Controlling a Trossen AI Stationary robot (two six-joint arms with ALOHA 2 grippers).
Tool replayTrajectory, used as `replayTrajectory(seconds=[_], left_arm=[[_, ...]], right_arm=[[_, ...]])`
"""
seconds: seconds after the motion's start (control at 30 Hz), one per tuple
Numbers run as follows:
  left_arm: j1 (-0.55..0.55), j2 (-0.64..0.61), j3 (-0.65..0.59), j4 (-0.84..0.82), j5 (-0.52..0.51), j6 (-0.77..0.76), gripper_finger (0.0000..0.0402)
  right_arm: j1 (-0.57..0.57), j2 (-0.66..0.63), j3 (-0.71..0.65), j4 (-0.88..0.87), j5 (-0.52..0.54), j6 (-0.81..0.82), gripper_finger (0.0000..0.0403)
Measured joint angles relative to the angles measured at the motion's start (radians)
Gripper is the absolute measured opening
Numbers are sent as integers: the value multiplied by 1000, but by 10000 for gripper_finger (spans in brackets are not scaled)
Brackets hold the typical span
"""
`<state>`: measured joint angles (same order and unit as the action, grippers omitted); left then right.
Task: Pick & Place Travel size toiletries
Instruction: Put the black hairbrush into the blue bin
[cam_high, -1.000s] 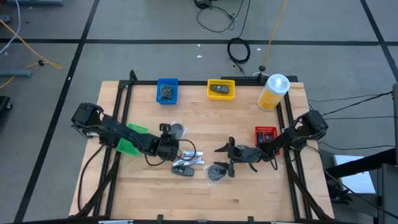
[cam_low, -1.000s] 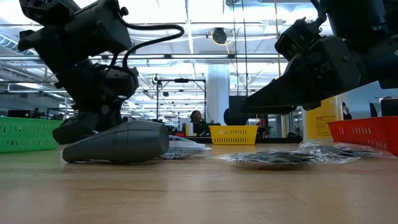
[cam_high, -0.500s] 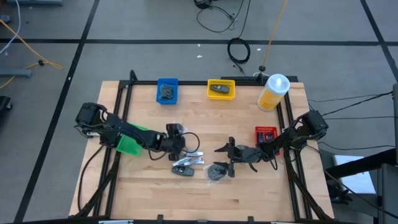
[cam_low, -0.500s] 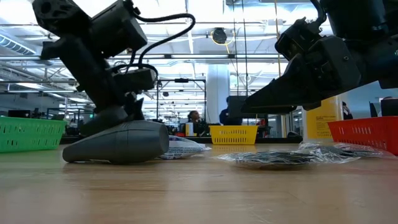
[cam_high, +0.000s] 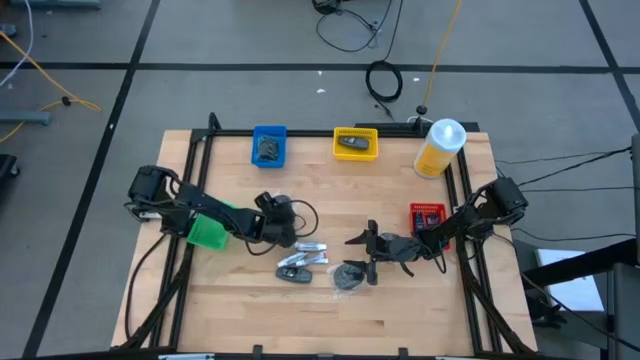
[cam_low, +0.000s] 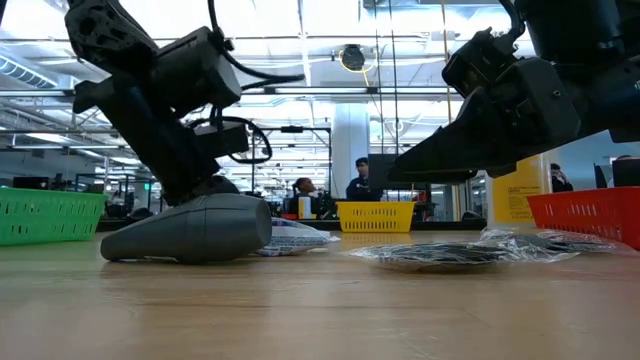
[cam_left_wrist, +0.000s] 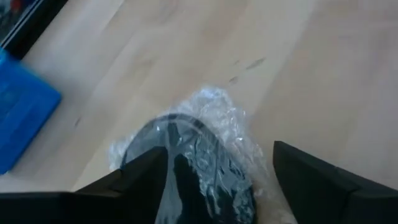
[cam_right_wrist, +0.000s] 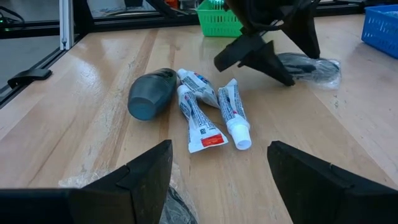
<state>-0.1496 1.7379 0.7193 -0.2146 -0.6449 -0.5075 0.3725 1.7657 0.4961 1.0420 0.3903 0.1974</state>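
A flat grey disc in clear wrap (cam_left_wrist: 186, 155) lies on the wood between the fingers of my left gripper (cam_high: 281, 214), which is open over it; whether the fingers touch the wrap I cannot tell. Nearer the front lie a dark oblong bottle (cam_right_wrist: 151, 94) and slim white tubes (cam_right_wrist: 205, 112), flat on the table. A second wrapped disc (cam_high: 350, 277) lies under my right gripper (cam_high: 368, 256), which hangs open a little above it (cam_low: 432, 254).
Blue (cam_high: 268, 146) and yellow (cam_high: 355, 144) trays stand along the far edge. A red tray (cam_high: 427, 217) sits at the right and a green tray (cam_high: 208, 230) at the left under my left arm. A tall yellow bottle (cam_high: 440, 148) stands far right.
My left gripper has left the dark bottle and the tubes and gone toward the table's far edge, coming over the wrapped disc. The bottle, the tubes and both discs lie where they were.
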Motion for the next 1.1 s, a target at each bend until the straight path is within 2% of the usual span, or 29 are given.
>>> replayTrajectory(seconds=[0.27,0.63,0.9,1.1], left_arm=[[6,1,-2,-14,7,-15,198],[0,-4,-6,-30,7,46,12],[-40,-36,-7,-30,-31,61,3],[-94,-132,-6,-11,-8,61,2]], right_arm=[[0,0,0,0,0,0,254],[0,0,0,0,0,0,254],[0,0,0,0,0,0,254],[0,0,0,0,0,0,254]])
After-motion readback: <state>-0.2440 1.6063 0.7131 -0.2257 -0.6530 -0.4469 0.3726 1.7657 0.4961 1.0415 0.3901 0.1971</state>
